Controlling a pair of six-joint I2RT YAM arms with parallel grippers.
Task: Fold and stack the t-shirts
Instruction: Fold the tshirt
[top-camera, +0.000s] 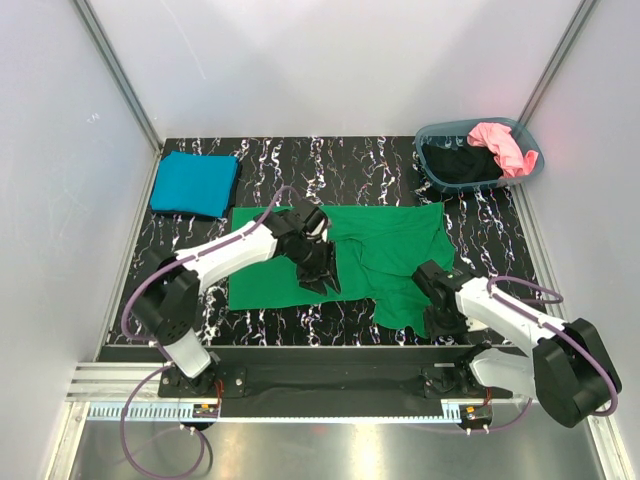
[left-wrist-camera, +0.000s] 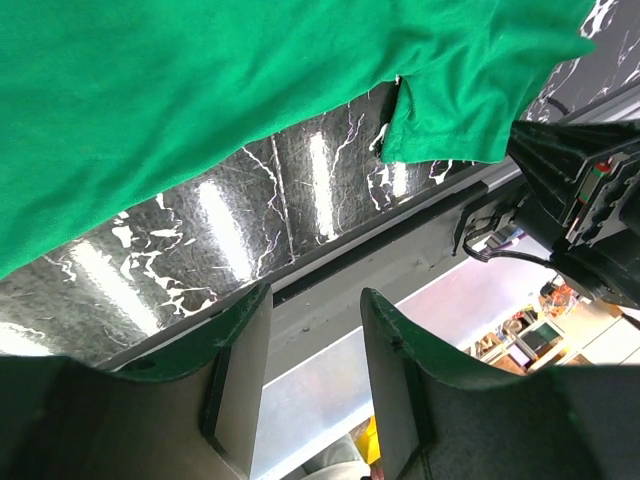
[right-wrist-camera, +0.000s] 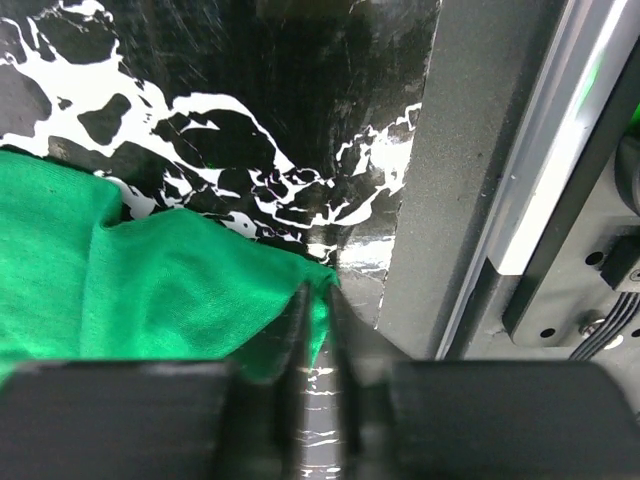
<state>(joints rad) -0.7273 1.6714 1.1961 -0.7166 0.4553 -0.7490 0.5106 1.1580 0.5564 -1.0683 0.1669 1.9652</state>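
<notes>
A bright green t-shirt (top-camera: 390, 245) lies spread across the middle of the black marbled table, partly folded, with a flap reaching the near edge. My left gripper (top-camera: 318, 270) hovers over its middle. In the left wrist view that gripper (left-wrist-camera: 315, 350) is open with nothing between its fingers, and the green t-shirt (left-wrist-camera: 200, 100) lies beyond them. My right gripper (top-camera: 438, 318) is at the shirt's near right corner. In the right wrist view it (right-wrist-camera: 318, 310) is shut on the tip of the green t-shirt (right-wrist-camera: 150, 290). A folded teal t-shirt (top-camera: 195, 183) rests at the back left.
A grey-blue oval basket (top-camera: 438, 135) stands at the back right and holds a pink t-shirt (top-camera: 500, 145) and a black t-shirt (top-camera: 460, 165). A metal rail (right-wrist-camera: 470, 200) runs along the table's near edge, right beside the right gripper. White walls enclose the table.
</notes>
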